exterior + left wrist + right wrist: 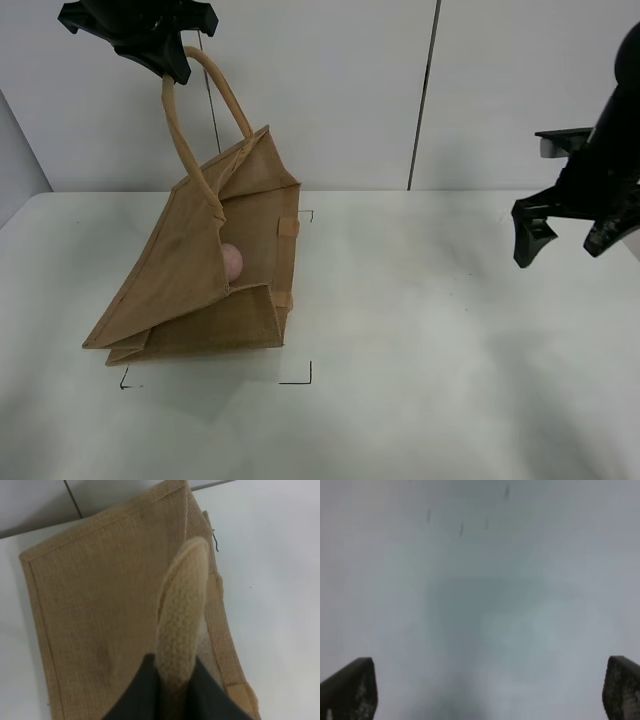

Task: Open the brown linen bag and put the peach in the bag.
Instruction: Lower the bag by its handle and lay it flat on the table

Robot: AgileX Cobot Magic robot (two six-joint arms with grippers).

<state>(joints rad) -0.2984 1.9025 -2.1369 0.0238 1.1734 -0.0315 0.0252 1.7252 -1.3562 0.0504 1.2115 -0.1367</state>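
Your left hand (176, 64) is high above the far left of the surface (450, 350), clamped on one rolled handle (215, 90) of the brown linen bag (190, 270). In the left wrist view the dark fingers (142, 695) press on either side of that handle with no gap visible.

The bag hangs tilted from this grip. Its long axis runs from the base, which rests on the surface at the near left, up and away to the raised handle at the far side. The near lower edge lies flat on the surface, and the upper panel is pulled up into a slanted sheet. The mouth gapes toward the right of the exterior view and somewhat upward.

You can see the peach (232, 262) through that opening. It is inside the bag, low down, tucked just behind the edge of the lifted side panel, and only part of its pink round shows.

The bag sits among thin black corner marks (300, 376) on the surface.

Your right hand (558, 245) is well apart from the bag, at the right edge of the exterior view and above the surface. Its jaws are spread wide and hold nothing. The right wrist view shows only the two finger tips at the picture's lower corners, with blurred pale surface between them.
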